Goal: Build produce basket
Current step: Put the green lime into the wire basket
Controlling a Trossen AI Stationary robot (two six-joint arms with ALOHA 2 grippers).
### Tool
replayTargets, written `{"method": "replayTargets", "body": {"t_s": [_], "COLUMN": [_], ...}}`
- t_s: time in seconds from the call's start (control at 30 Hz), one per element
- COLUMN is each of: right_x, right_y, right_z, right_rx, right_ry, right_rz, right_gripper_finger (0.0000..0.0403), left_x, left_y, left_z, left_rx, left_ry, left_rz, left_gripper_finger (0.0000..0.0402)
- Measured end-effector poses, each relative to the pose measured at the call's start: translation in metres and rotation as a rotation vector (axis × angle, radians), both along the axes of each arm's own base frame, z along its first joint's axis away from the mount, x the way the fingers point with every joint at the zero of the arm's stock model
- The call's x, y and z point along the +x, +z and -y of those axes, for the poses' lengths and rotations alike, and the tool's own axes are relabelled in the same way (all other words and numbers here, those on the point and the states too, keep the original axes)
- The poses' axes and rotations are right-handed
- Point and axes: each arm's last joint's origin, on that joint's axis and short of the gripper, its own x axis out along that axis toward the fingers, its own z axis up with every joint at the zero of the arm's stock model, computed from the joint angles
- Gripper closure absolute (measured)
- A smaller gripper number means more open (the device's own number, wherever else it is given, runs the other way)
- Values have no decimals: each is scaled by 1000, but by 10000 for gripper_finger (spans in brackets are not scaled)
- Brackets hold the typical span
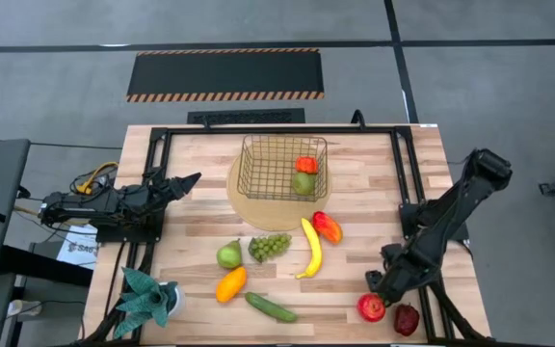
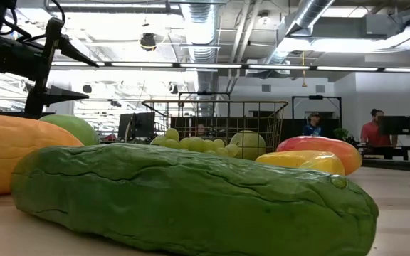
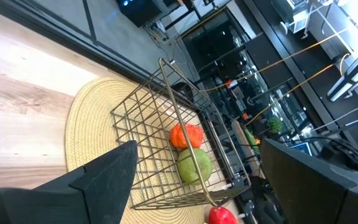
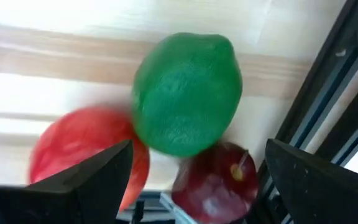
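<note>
The wire basket [image 1: 282, 166] stands on a round tan mat and holds a red-orange piece [image 1: 305, 165] and a green round fruit [image 1: 303, 183]. On the table lie a pear [image 1: 229, 254], grapes [image 1: 269, 247], a banana [image 1: 311, 248], a mango [image 1: 328, 226], an orange-yellow fruit [image 1: 230, 284] and a cucumber [image 1: 271, 306]. My right gripper [image 1: 376, 282] hangs open at the near right corner. Its wrist view shows a green lime-like fruit [image 4: 187, 93] ahead between the spread fingers, with a red apple [image 4: 86, 155] and a dark red apple [image 4: 219, 180] beside it. My left gripper [image 1: 193, 179] waits open left of the basket.
A teal potted plant [image 1: 147, 297] stands at the near left corner. A black frame rail [image 4: 328, 93] runs close by the apples along the table's right edge. Bare wood lies between the basket and the left arm. People sit far behind the table in the low view.
</note>
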Motion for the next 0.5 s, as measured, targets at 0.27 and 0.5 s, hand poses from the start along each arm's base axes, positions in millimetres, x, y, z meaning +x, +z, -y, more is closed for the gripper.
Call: {"method": "replayTargets", "body": {"t_s": [0.27, 0.5], "right_x": [14, 25], "right_y": [-32, -55], "right_z": [-9, -7], "right_rx": [-96, -186], "right_ry": [-18, -24], "right_rz": [-54, -77], "right_gripper_finger": [21, 24], "left_x": [0, -1], "left_y": [0, 0], "left_z": [0, -1], "left_rx": [1, 2], "left_ry": [14, 36], "left_rz": [1, 1], "left_gripper_finger": [74, 74]}}
